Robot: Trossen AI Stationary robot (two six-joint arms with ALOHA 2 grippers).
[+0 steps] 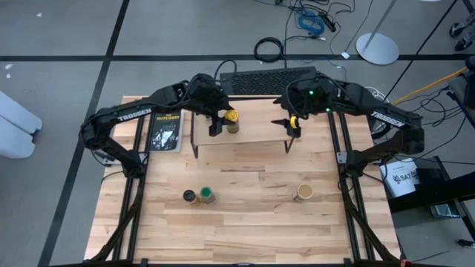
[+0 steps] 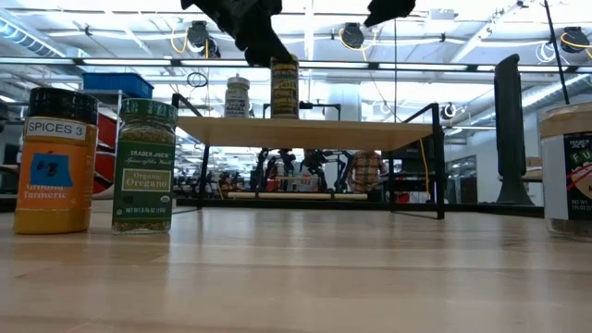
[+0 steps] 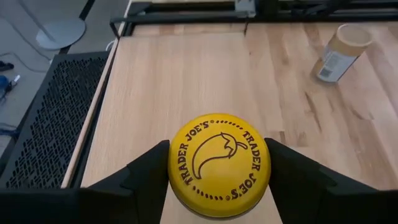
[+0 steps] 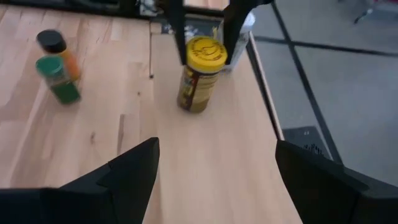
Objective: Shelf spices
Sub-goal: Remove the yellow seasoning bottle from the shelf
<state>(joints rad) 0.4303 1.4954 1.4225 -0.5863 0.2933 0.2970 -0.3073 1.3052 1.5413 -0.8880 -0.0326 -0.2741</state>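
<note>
The shelf [image 1: 245, 133] stands at the worktop's [image 1: 245, 215] far side, the yellow-lidded jar [image 1: 232, 120] upright on its plank beside a white-lidded jar [image 2: 238, 95]. The left gripper [image 1: 221, 122] has its fingers [image 3: 149, 174] straddling the yellow lid, seemingly grasping it. To finish well, release fully and lift straight up so the jar isn't tipped. The right gripper [image 1: 292, 126] hangs spread and empty over the shelf's other end.

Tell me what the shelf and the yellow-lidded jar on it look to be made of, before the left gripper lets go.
Shelf: pale, matte wood plank with visible grain, on thin black rod legs, probably metal. Yellow-lidded jar: smooth, glossy yellow lid with printed lettering, likely plastic; the body is see-through with a paper-looking label, glass or clear plastic, can't tell which. The left gripper straddles its lid.
</note>
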